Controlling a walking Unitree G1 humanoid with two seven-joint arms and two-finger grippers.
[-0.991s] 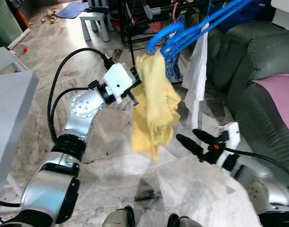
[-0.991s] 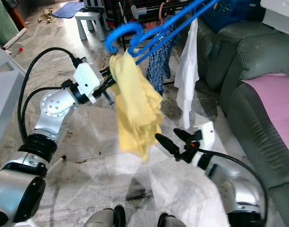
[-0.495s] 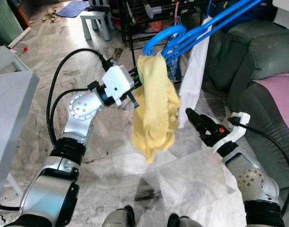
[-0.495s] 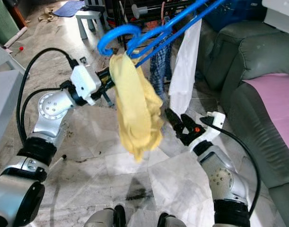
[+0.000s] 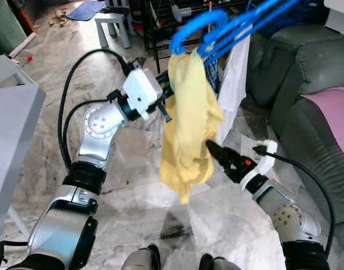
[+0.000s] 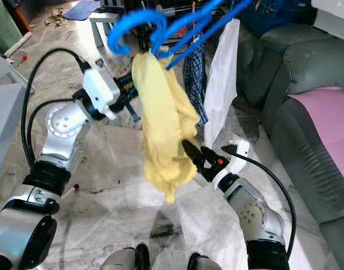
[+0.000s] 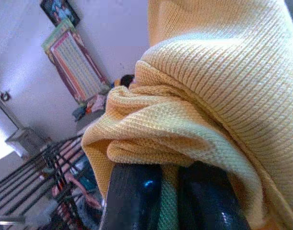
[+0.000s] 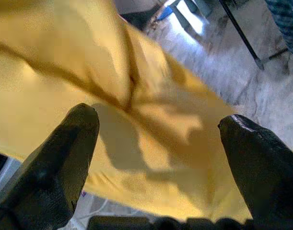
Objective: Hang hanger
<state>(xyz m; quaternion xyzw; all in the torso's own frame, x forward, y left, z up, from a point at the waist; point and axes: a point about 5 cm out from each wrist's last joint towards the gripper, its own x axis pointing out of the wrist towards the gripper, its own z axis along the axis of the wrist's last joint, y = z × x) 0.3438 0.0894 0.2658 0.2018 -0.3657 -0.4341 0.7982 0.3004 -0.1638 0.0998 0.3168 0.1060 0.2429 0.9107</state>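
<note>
Hanging not yet complete, by appearance: blue hanger (image 5: 217,31) raised in mid-air before the black drying rack (image 5: 160,22), hook end curled free and not yet over any rail. Yellow knitted garment (image 5: 188,118) draped from the hanger, trailing down between the two arms above the marble floor (image 5: 48,73). Remaining, as judged: carrying the hook to the rack rail and releasing.

Left claw (image 5: 167,95) raised to chest height, elbow bent, wrist turned inward, clenched on the upper fold of the garment just under the hanger; in the left wrist view, two black fingers (image 7: 132,199) close together with knit between them. Right claw (image 6: 191,154) stretched forward and up at the garment's lower part, fingers spread wide, fingertips (image 8: 64,143) either side of the cloth, nothing grasped. White shirt (image 5: 236,73) on the rack and grey sofa (image 5: 307,67) beyond.
</note>
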